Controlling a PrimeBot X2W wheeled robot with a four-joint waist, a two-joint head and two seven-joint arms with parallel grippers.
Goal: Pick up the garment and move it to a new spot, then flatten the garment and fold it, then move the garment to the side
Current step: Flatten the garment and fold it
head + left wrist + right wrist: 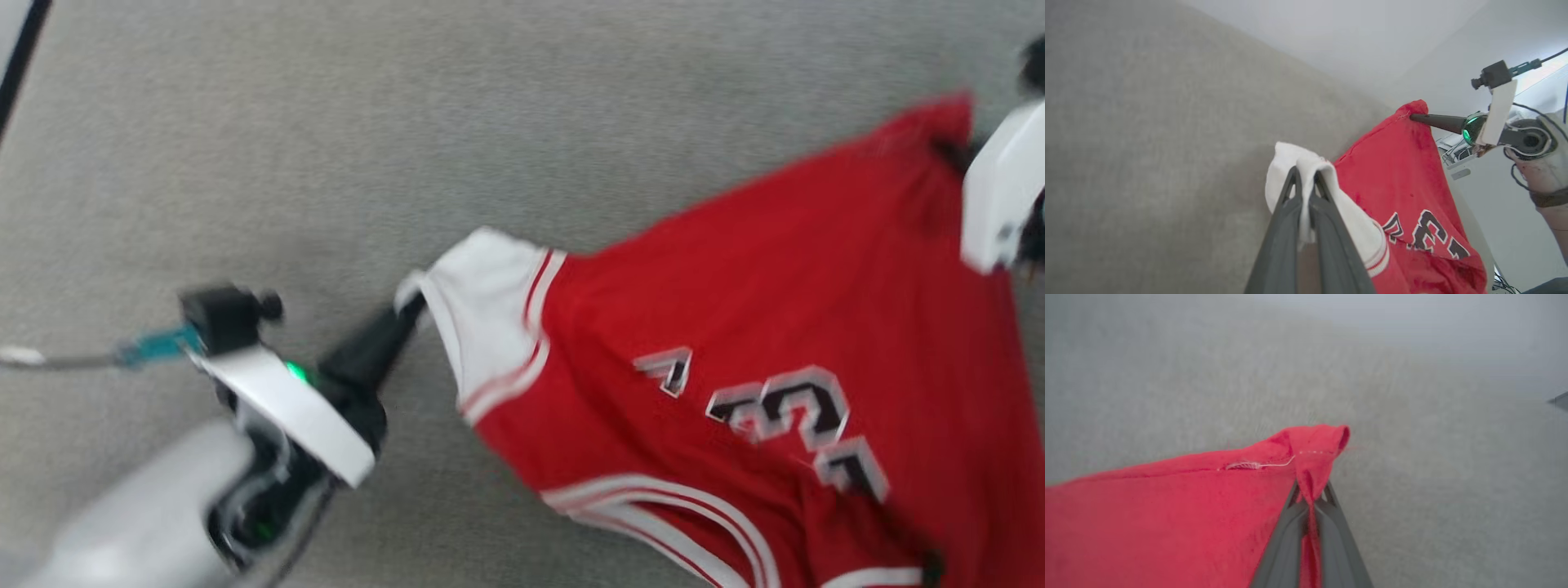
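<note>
The red thin-fabric jersey shirt with white sleeves and black numerals stretches across the head view's centre and right, over the grey textured surface. The left gripper has its fingers clamped on the white sleeve. The right gripper has its fingers clamped on a red hem corner.

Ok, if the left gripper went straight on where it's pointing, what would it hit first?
The left gripper is shut on the garment, at its white sleeve, so that first; beyond, probably the grey surface, depth unclear.
</note>
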